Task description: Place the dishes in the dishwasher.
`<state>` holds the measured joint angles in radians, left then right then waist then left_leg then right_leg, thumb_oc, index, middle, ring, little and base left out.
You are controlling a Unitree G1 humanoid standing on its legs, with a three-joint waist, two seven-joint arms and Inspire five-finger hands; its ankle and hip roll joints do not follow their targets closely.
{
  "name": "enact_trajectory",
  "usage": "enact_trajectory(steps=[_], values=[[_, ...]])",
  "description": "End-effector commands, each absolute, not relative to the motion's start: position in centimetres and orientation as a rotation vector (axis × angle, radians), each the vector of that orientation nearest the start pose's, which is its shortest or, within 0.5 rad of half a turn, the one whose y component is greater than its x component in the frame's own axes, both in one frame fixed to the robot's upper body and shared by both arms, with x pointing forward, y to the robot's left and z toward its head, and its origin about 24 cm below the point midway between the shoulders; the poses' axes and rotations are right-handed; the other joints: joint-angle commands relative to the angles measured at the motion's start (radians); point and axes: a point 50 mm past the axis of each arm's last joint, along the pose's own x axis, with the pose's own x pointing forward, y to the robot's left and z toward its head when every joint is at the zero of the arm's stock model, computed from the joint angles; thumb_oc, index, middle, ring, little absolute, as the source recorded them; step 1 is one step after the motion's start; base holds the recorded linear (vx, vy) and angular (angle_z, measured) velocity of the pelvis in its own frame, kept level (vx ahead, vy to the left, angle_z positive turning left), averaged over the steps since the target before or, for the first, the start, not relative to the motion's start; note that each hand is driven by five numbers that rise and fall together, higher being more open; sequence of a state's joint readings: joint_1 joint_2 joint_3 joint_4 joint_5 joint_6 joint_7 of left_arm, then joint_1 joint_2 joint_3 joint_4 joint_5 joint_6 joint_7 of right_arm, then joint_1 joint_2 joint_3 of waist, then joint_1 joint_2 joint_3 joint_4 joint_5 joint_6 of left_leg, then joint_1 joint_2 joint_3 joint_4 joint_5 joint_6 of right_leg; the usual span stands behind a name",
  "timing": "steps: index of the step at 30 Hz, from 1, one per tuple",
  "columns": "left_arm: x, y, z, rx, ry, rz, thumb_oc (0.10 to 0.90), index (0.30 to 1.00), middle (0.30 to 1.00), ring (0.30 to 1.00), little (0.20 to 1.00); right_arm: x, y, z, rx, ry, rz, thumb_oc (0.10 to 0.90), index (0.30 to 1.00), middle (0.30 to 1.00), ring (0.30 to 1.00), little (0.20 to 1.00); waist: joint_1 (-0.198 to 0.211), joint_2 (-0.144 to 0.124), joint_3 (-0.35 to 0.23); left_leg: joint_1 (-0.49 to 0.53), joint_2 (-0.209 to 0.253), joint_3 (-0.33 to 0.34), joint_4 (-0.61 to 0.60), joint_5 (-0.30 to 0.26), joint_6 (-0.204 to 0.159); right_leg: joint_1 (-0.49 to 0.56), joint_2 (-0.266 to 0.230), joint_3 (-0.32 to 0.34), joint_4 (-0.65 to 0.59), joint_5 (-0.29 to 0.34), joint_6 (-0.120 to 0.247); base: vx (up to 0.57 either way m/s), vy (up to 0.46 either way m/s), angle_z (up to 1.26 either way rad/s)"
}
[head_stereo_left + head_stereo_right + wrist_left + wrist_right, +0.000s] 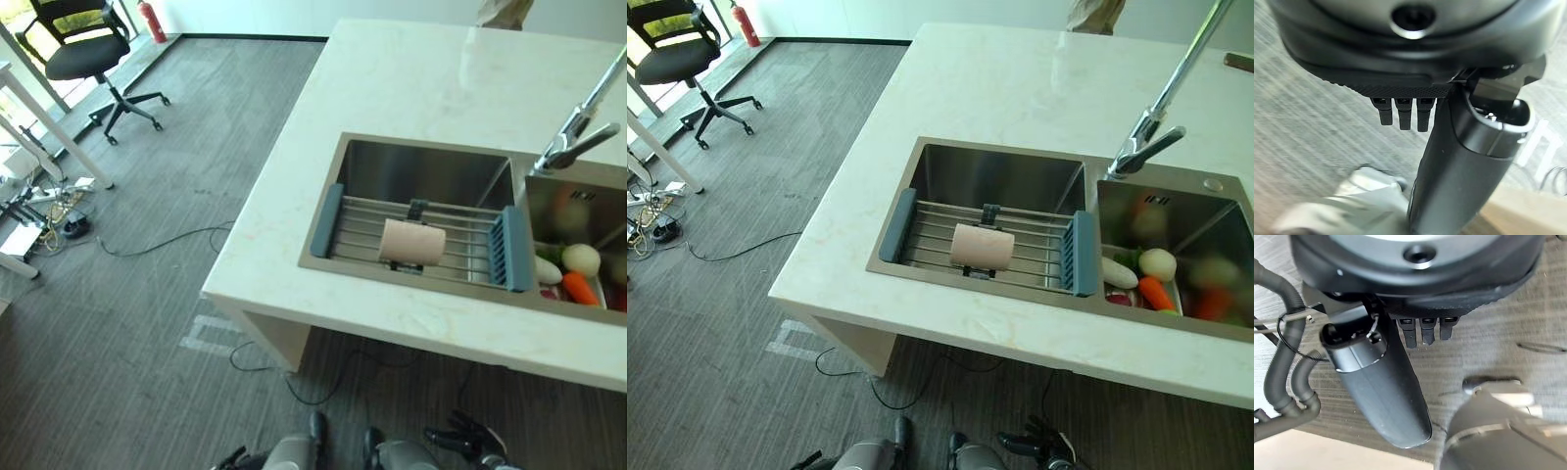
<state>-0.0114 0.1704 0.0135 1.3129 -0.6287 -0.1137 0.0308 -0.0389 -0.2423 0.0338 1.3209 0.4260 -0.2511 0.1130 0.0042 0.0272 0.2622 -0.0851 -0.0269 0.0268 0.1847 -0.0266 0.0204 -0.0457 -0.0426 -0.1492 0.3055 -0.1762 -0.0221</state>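
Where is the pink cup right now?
In the left eye view, the pale pink cup lies on its side on the metal drying rack across the left steel sink basin, left of the basin holding vegetables.

Bright daylight from far left; glare on countertop; right sink basin veg blurred; wrist views soft.

A pale pink cup lay on its side on the wire rack spanning the left sink basin, near the rack's middle, touching the bars.
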Motion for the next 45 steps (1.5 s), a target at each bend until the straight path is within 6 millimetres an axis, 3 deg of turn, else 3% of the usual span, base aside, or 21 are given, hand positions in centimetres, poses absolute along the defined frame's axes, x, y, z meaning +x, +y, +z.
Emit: enact_trajectory(steps=[1, 8, 9, 12, 15, 16, 19, 22, 23, 25, 26, 27, 29, 31, 36, 40, 41, 45], values=[[7.1, 24.0, -16.2, -0.418, 0.988, 0.730, 0.800, 0.900, 0.900, 0.900, 0.900, 10.9, -27.6, -14.0, 0.170, 0.887, -0.429, 0.800, 0.900, 0.900, 0.900, 0.900, 0.011, 0.019, -0.062, -0.030, 0.024, 0.006, 0.115, -0.217, -0.033, -0.011, -0.038, -0.049, -0.006, -0.091, 0.060, -0.01, 0.027, 0.06], [7.1, 27.7, -14.7, -0.398, 0.806, 0.888, 0.800, 0.900, 0.900, 0.900, 0.900, 9.9, -28.9, -13.8, 0.185, 0.887, -0.487, 0.800, 0.900, 0.900, 0.900, 0.900, 0.002, 0.033, -0.072, -0.017, 0.030, 0.025, 0.115, -0.232, -0.033, -0.009, -0.042, -0.047, -0.006, -0.101, 0.061, -0.01, 0.031, -0.08], [7.1, 29.4, -13.9, -0.397, 0.720, 0.966, 0.800, 0.900, 0.900, 0.900, 0.900, 9.3, -29.7, -13.7, 0.186, 0.891, -0.510, 0.800, 0.900, 0.900, 0.900, 0.900, 0.000, 0.040, -0.076, -0.015, 0.031, 0.029, 0.115, -0.235, -0.033, -0.009, -0.043, -0.045, -0.006, -0.105, 0.062, -0.01, 0.039, -0.05], [7.4, 31.9, -12.3, -0.374, 0.588, 1.077, 0.800, 0.900, 0.900, 0.900, 0.900, 8.5, -30.6, -13.5, 0.187, 0.895, -0.543, 0.800, 0.900, 0.900, 0.900, 0.900, -0.002, 0.046, -0.078, -0.005, 0.035, 0.039, 0.115, -0.244, -0.034, -0.001, -0.047, -0.046, -0.006, -0.114, 0.065, 0.00, 0.013, -0.01], [8.0, 35.8, -9.1, -0.242, 0.399, 1.208, 0.800, 0.900, 0.900, 0.900, 0.900, 7.7, -31.4, -13.3, 0.213, 0.891, -0.594, 0.800, 0.900, 0.900, 0.900, 0.900, -0.002, 0.052, -0.086, -0.007, 0.040, 0.046, 0.115, -0.246, -0.033, -0.006, -0.049, -0.045, -0.006, -0.114, 0.068, 0.00, 0.003, -0.06], [8.6, 38.1, -6.8, -0.156, 0.301, 1.258, 0.800, 0.900, 0.900, 0.900, 0.900, 7.3, -31.8, -13.2, 0.225, 0.890, -0.614, 0.800, 0.900, 0.900, 0.900, 0.900, -0.001, 0.054, -0.088, -0.001, 0.042, 0.050, 0.115, -0.251, -0.033, -0.001, -0.049, -0.044, -0.006, -0.119, 0.070, 0.01, -0.001, -0.23], [10.4, 40.8, -1.9, 0.062, 0.077, 1.309, 0.800, 0.900, 0.900, 0.900, 0.900, 7.0, -31.8, -13.2, 0.242, 0.881, -0.631, 0.800, 0.900, 0.900, 0.900, 0.900, 0.004, 0.055, -0.091, 0.000, 0.046, 0.054, 0.115, -0.255, -0.029, -0.003, -0.049, -0.041, -0.006, -0.120, 0.073, -0.02, -0.020, -0.23], [14.2, 44.1, 9.4, 0.320, -0.370, 1.240, 0.800, 0.900, 0.900, 0.900, 0.900, 6.8, -31.0, -13.6, 0.264, 0.871, -0.640, 0.800, 0.900, 0.900, 0.900, 0.900, 0.005, 0.060, -0.101, 0.002, 0.054, 0.066, 0.115, -0.263, -0.024, -0.006, -0.045, -0.032, -0.006, -0.123, 0.077, -0.01, -0.037, -0.08], [15.0, 44.2, 12.0, 0.374, -0.462, 1.200, 0.800, 0.900, 0.900, 0.900, 0.900, 6.8, -30.7, -13.7, 0.269, 0.871, -0.640, 0.800, 0.900, 0.900, 0.900, 0.900, 0.004, 0.060, -0.104, 0.003, 0.056, 0.071, 0.115, -0.265, -0.024, -0.006, -0.044, -0.029, -0.006, -0.123, 0.077, 0.00, -0.029, -0.22], [16.9, 43.6, 17.1, 0.433, -0.645, 1.064, 0.800, 0.900, 0.900, 0.900, 0.900, 6.8, -30.1, -13.9, 0.281, 0.870, -0.642, 0.800, 0.900, 0.900, 0.900, 0.900, -0.002, 0.061, -0.111, 0.006, 0.062, 0.082, 0.115, -0.270, -0.024, -0.006, -0.041, -0.023, -0.006, -0.124, 0.079, 0.01, -0.035, -0.31], [18.8, 42.1, 21.1, 0.482, -0.758, 0.941, 0.800, 0.900, 0.900, 0.900, 0.900, 7.0, -29.8, -14.0, 0.284, 0.872, -0.636, 0.800, 0.900, 0.900, 0.900, 0.900, -0.014, 0.062, -0.118, 0.011, 0.067, 0.093, 0.115, -0.276, -0.023, -0.006, -0.039, -0.018, -0.006, -0.126, 0.080, 0.02, -0.031, -0.22], [19.0, 41.9, 21.5, 0.486, -0.769, 0.926, 0.800, 0.900, 0.900, 0.900, 0.900, 7.0, -29.7, -14.0, 0.286, 0.873, -0.636, 0.800, 0.900, 0.900, 0.900, 0.900, -0.013, 0.062, -0.118, 0.012, 0.068, 0.095, 0.115, -0.277, -0.023, -0.006, -0.039, -0.017, -0.006, -0.126, 0.081, 0.02, -0.028, -0.19], [21.4, 38.9, 25.8, 0.550, -0.886, 0.747, 0.800, 0.900, 0.900, 0.900, 0.900, 7.0, -29.3, -14.2, 0.288, 0.884, -0.627, 0.800, 0.900, 0.900, 0.900, 0.900, -0.035, 0.063, -0.125, 0.021, 0.075, 0.114, 0.115, -0.285, -0.022, -0.006, -0.036, -0.005, -0.006, -0.126, 0.084, 0.03, -0.036, -0.50], [22.8, 36.7, 28.2, 0.581, -0.935, 0.616, 0.800, 0.900, 0.900, 0.900, 0.900, 6.8, -29.2, -14.3, 0.296, 0.894, -0.637, 0.800, 0.900, 0.900, 0.900, 0.900, -0.049, 0.063, -0.130, 0.030, 0.080, 0.131, 0.115, -0.292, -0.021, -0.006, -0.034, 0.005, -0.006, -0.123, 0.088, 0.04, -0.036, -0.47], [25.7, 31.3, 31.7, 0.651, -0.966, 0.311, 0.800, 0.900, 0.900, 0.900, 0.900, 5.9, -29.5, -14.5, 0.331, 0.931, -0.684, 0.800, 0.900, 0.900, 0.900, 0.900, -0.097, 0.068, -0.138, 0.045, 0.084, 0.163, 0.115, -0.305, -0.015, -0.014, -0.030, 0.044, -0.006, -0.110, 0.104, 0.03, -0.026, -0.38], [27.7, 28.6, 32.4, 0.664, -0.890, 0.118, 0.800, 0.900, 0.900, 0.900, 0.900, 5.2, -29.6, -14.6, 0.327, 0.958, -0.700, 0.800, 0.900, 0.900, 0.900, 0.900, -0.127, 0.073, -0.139, 0.052, 0.085, 0.180, 0.115, -0.310, -0.010, -0.024, -0.025, 0.077, -0.006, -0.098, 0.113, 0.02, -0.002, -0.22], [28.9, 27.2, 32.4, 0.680, -0.836, 0.020, 0.800, 0.900, 0.900, 0.900, 0.900, 4.9, -29.8, -14.6, 0.323, 0.964, -0.701, 0.800, 0.900, 0.900, 0.900, 0.900, -0.144, 0.074, -0.138, 0.056, 0.086, 0.191, 0.115, -0.313, -0.007, -0.031, -0.023, 0.095, -0.006, -0.090, 0.119, 0.02, 0.001, -0.35], [30.9, 25.4, 32.0, 0.705, -0.743, -0.076, 0.800, 0.900, 0.900, 0.900, 0.900, 4.3, -30.1, -14.5, 0.328, 0.972, -0.724, 0.800, 0.900, 0.900, 0.900, 0.900, -0.176, 0.076, -0.135, 0.060, 0.084, 0.211, 0.115, -0.317, -0.001, -0.045, -0.020, 0.125, -0.006, -0.075, 0.129, 0.00, -0.003, -0.27]])
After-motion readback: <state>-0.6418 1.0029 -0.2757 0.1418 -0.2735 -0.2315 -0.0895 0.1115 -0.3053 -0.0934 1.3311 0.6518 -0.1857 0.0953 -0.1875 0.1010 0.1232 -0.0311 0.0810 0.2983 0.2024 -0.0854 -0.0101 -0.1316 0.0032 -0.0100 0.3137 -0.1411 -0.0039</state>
